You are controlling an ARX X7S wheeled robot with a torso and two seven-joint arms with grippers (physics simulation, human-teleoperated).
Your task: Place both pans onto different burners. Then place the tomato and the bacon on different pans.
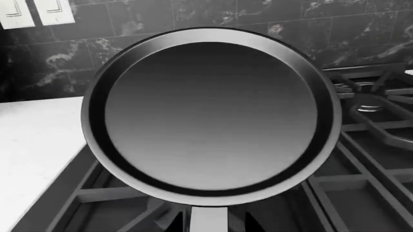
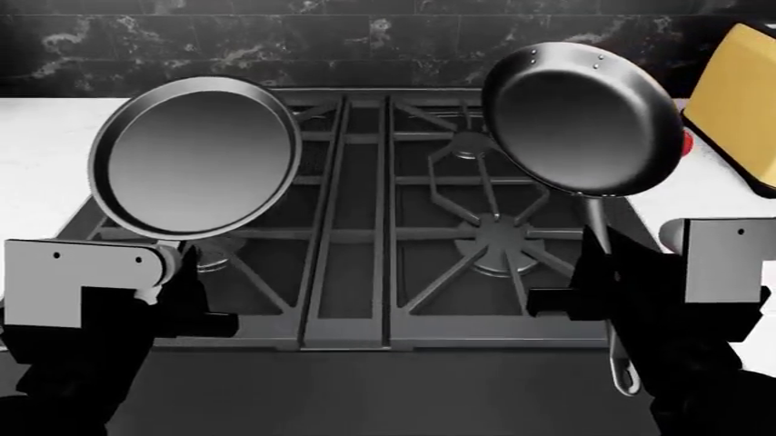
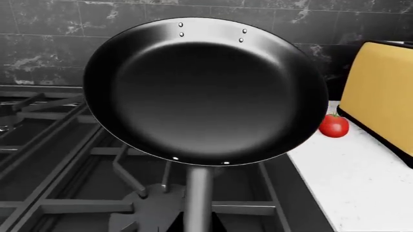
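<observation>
My left gripper (image 1: 208, 225) is shut on the handle of the flat, low-rimmed pan (image 1: 210, 116), which it holds above the range's left side (image 2: 194, 154). On the other side, my right gripper (image 3: 197, 225) is shut on the long handle of the deeper pan (image 3: 206, 92). That pan hangs tilted over the right burners (image 2: 582, 118). Under the grates I see a front right burner (image 2: 497, 241) and a back right burner (image 2: 467, 141). The tomato (image 3: 333, 125) lies on the white counter right of the range, also showing behind the deep pan's rim (image 2: 688, 143). The bacon is out of view.
A yellow box-shaped appliance (image 3: 380, 92) stands on the right counter (image 2: 715, 209) just beyond the tomato. White counter (image 1: 32, 145) borders the range on the left. A dark marble backsplash (image 2: 243, 41) with wall switches (image 1: 55, 10) runs behind.
</observation>
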